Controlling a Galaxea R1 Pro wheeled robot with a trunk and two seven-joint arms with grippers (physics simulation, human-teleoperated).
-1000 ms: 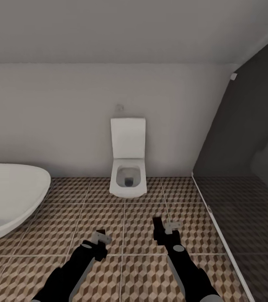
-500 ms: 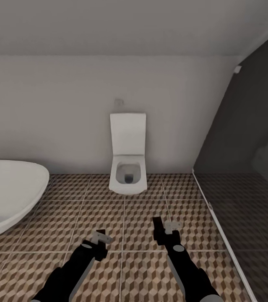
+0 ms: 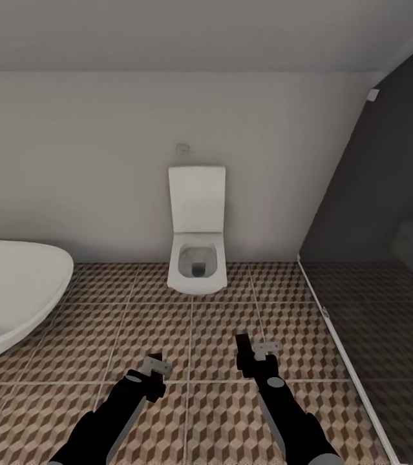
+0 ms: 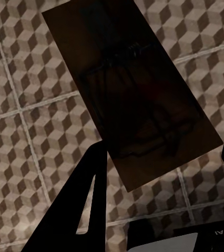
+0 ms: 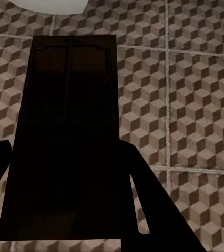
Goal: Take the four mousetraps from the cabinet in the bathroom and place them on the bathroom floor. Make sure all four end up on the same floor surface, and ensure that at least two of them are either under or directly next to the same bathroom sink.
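1. Bathroom floor: cube-patterned tiles; toilet at the wall, bathtub cut off.
2. Left gripper clamped on a dark mousetrap.
3. Right gripper clamped on another mousetrap, details indistinct.

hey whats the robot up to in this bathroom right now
It stands on the cube-patterned bathroom floor, facing the white toilet, with the bathtub on its left. Each wrist view shows a dark flat mousetrap between the fingers: one in the left gripper (mousetrap), one in the right gripper (mousetrap). Both are held above the tiles, not yet set down.
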